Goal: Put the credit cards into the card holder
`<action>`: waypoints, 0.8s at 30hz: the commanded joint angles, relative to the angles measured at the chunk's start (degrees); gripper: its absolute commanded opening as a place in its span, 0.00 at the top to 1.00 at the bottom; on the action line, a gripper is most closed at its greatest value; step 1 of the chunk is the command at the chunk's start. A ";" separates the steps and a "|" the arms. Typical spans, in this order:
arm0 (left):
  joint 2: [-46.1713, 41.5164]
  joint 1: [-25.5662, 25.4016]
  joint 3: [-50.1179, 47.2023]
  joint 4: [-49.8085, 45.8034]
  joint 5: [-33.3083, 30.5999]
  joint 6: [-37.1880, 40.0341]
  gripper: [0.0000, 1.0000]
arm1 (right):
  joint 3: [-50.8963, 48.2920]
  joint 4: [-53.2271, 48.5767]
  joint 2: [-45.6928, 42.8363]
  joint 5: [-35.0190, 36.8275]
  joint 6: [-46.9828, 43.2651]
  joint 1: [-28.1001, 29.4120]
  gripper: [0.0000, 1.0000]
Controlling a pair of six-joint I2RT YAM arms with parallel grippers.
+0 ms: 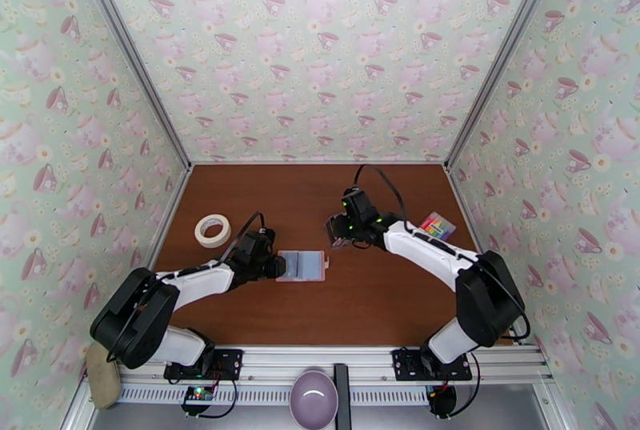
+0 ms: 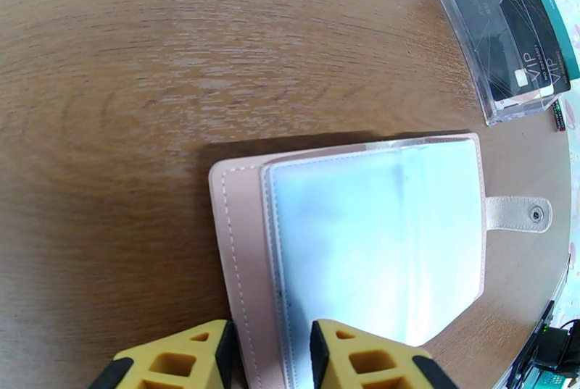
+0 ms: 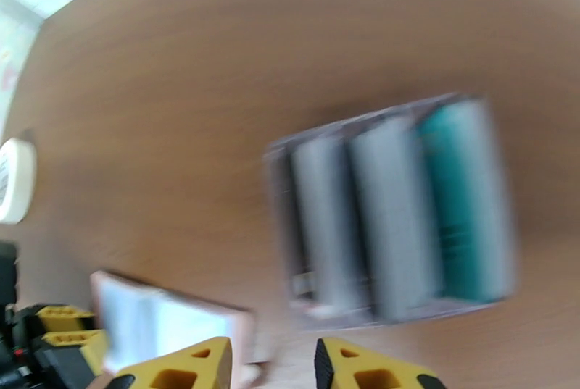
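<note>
The card holder (image 2: 348,238) lies open and flat on the brown table, pink cover down, pale sleeves up, snap tab to the right. My left gripper (image 2: 272,336) hovers over its near edge, jaws a little apart, with cover and sleeve showing in the gap; contact is unclear. From above, that gripper (image 1: 276,266) sits at the left end of the holder (image 1: 304,266). The credit cards (image 2: 522,50), black and teal, stand in a clear stand. In the blurred right wrist view, my right gripper (image 3: 274,354) is open above the cards (image 3: 399,216), nothing between its fingers. From above it (image 1: 340,238) hangs right of the holder.
A roll of masking tape (image 1: 212,230) lies at the left of the table. A rainbow-striped block (image 1: 437,225) sits near the right wall. A purple bowl (image 1: 314,398) rests below the rail at the front. Patterned walls close in three sides.
</note>
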 commanded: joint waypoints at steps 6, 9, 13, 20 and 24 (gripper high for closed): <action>1.54 0.86 1.48 -1.03 -0.48 0.12 0.58 | 2.68 -5.96 -1.08 5.50 -6.89 -4.54 0.52; 2.12 1.02 1.69 -1.17 -0.40 0.12 0.57 | 3.46 -6.24 0.37 5.65 -8.17 -5.56 0.51; 2.20 1.36 1.65 -0.99 -0.14 -0.05 0.56 | 4.57 -6.54 2.83 5.16 -9.44 -6.40 0.48; 2.89 1.82 1.60 -0.47 0.78 -0.15 0.56 | 6.50 -6.22 7.16 3.66 -10.64 -7.83 0.47; 3.42 1.93 1.78 -0.19 1.35 -0.23 0.56 | 7.22 -5.66 9.44 2.59 -10.94 -8.57 0.47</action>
